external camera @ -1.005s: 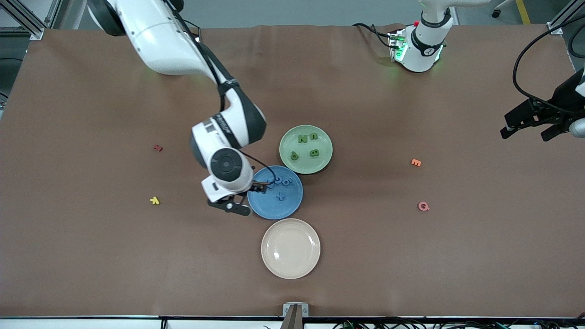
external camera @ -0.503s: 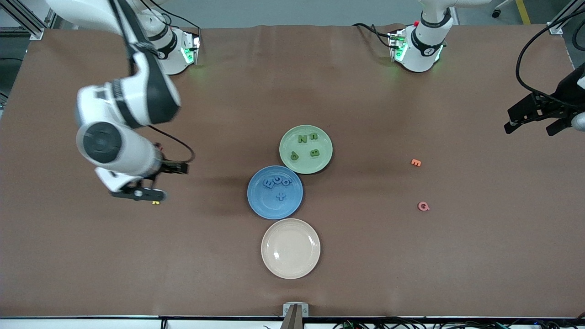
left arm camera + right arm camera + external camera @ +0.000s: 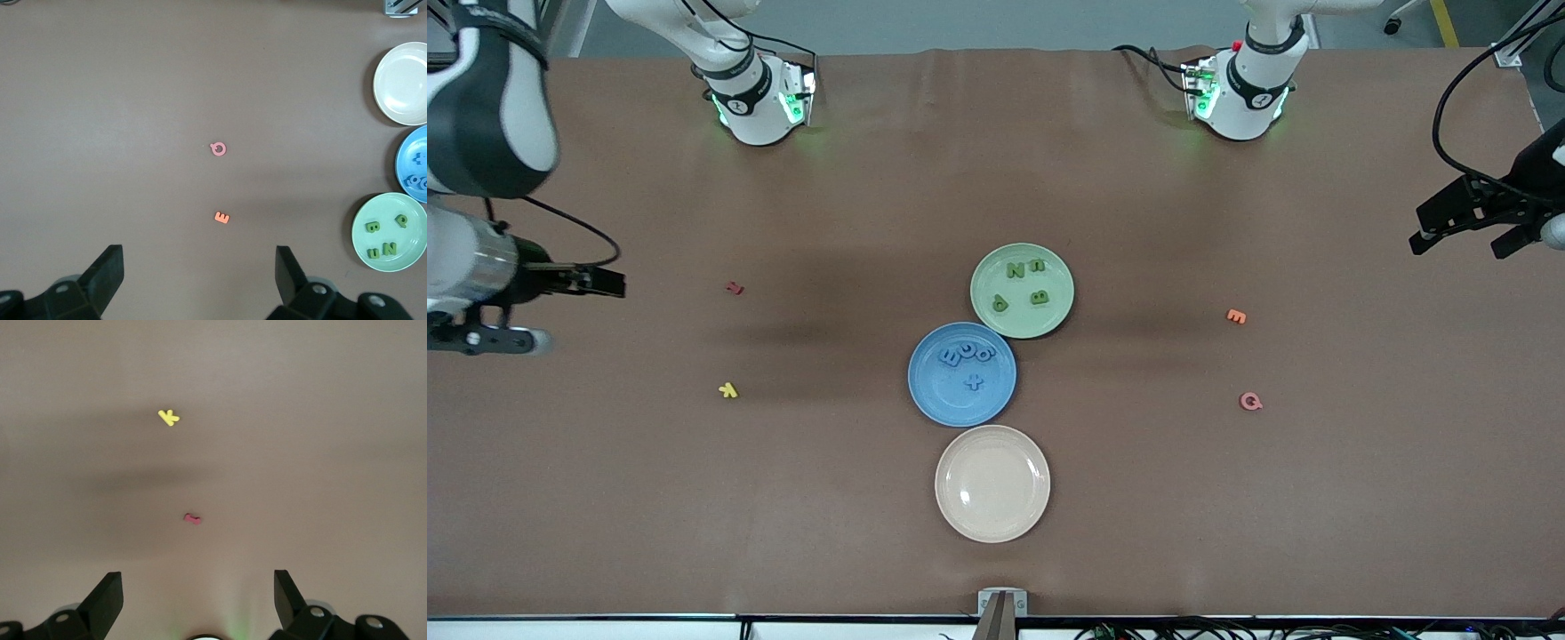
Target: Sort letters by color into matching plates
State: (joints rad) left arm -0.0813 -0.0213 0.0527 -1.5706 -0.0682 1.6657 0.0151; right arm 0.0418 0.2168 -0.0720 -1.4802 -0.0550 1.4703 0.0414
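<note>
Evidently the sorting is finished, or close to it. Four green letters (image 3: 1023,283) are seen lying in the green plate (image 3: 985,316), and the blue letters (image 3: 967,360) are gathered in the blue plate (image 3: 938,404); three are bunched at its rim side toward the green plate, with a fourth set apart nearer the front camera. The blue plate touches the green plate's edge, nearer the camera than it. The cream plate (image 3: 992,524), nearer again than the blue plate, is bare.

No blue or green letter is found on the cloth. Only off-colour ones are noted, all well apart from the blue plate: a yellow letter (image 3: 728,389) and a red letter (image 3: 735,288) toward the right arm's end, an orange letter (image 3: 1235,316) and a pink letter (image 3: 1251,402) toward the left arm's.

The right gripper (image 3: 538,311) is held over the table's edge at its own end, jaws spread, nothing in them. The left gripper (image 3: 1467,227) waits at the other end, likewise spread and bare.

Judged: no further pick is called for; only parking of the arms remains.
</note>
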